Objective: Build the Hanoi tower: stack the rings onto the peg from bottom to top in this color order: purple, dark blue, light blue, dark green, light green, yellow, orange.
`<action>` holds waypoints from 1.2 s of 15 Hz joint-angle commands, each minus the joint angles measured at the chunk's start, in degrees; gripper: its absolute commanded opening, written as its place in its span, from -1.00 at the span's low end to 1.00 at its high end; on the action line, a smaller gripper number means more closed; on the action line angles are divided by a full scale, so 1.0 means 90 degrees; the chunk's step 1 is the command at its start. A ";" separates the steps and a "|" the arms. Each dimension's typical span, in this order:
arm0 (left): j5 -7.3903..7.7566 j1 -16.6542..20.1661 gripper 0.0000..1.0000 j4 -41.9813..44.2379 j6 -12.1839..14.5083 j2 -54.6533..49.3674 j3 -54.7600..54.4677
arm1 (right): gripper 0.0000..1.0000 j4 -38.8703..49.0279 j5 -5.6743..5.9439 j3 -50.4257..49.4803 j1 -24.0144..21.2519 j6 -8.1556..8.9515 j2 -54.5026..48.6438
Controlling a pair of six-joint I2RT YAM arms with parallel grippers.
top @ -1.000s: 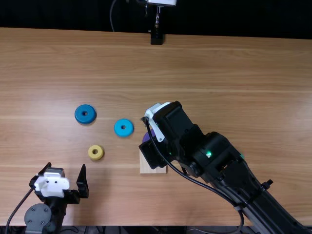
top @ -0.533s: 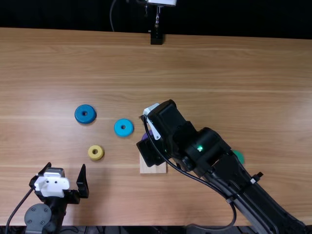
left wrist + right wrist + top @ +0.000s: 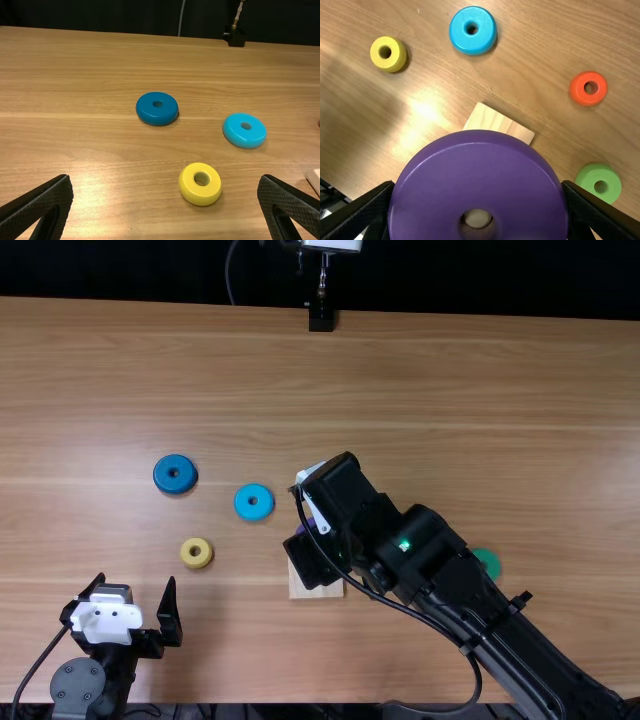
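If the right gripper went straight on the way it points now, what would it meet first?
Most likely the peg: the right gripper holds the purple ring, and what looks like the peg's pale tip shows through the hole, above the wooden base. The remaining gap is unclear.

Probably six rings (image 3: 162, 476), one base (image 3: 315, 591)

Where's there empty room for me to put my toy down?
Wide bare wood lies between the dark blue ring and the table's far edge, and more between that edge and the right arm. It's crowded around the wooden base, where the right hand holds the purple ring.
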 commanded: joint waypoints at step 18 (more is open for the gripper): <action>0.0069 -0.0016 1.00 -0.0519 0.0071 -0.0074 -0.0671 | 1.00 0.0872 0.0083 0.0584 -0.0014 0.0124 0.0265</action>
